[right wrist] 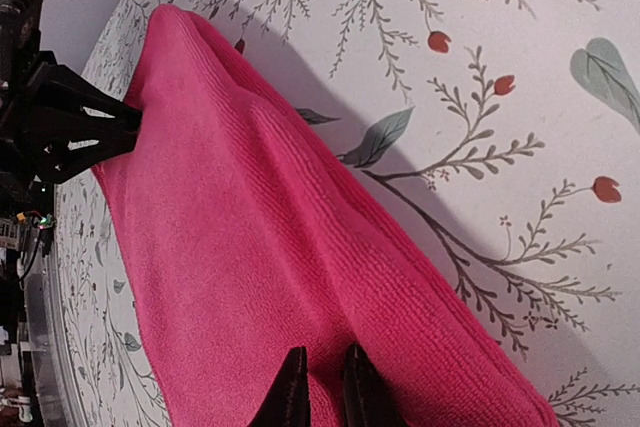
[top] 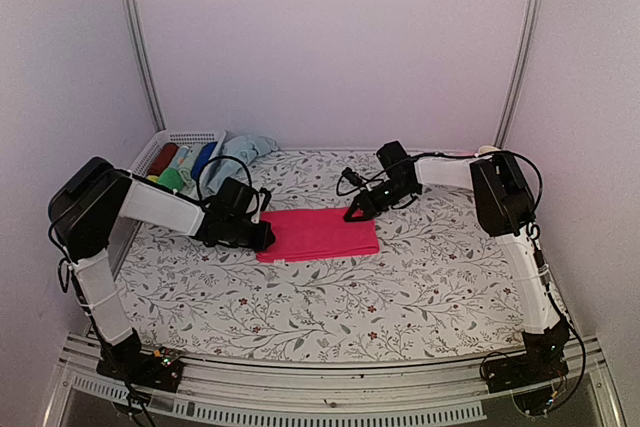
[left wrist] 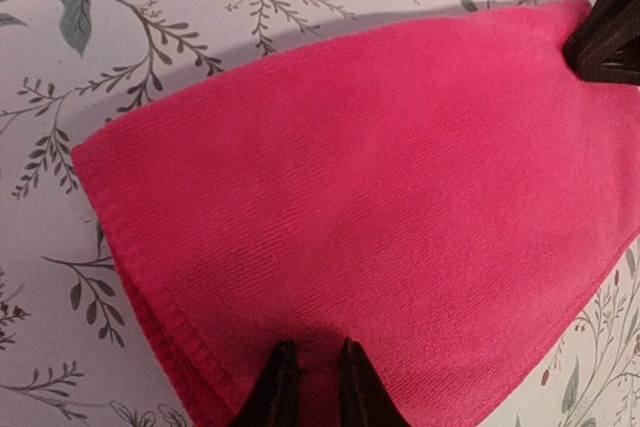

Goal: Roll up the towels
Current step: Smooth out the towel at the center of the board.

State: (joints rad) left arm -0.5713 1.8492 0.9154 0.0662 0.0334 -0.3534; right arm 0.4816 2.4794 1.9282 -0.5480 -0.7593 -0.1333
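A bright pink towel [top: 320, 234] lies flat on the flowered tablecloth in mid-table, folded into a rectangle. My left gripper [top: 265, 237] rests on the towel's left end; in the left wrist view its narrow jaws [left wrist: 315, 352] are still part open over the pink towel [left wrist: 380, 197]. My right gripper [top: 352, 215] sits at the towel's far right corner; the right wrist view shows it [right wrist: 320, 357] shut on a ridge of the pink towel [right wrist: 230, 247]. A pale blue towel [top: 245, 147] lies crumpled at the back left beside the basket.
A white basket [top: 190, 136] at the back left holds several coloured rolls, red, green, pale blue and dark blue. White walls and two metal posts enclose the table. The other arm's black fingers [left wrist: 610, 37] show at the towel's far corner.
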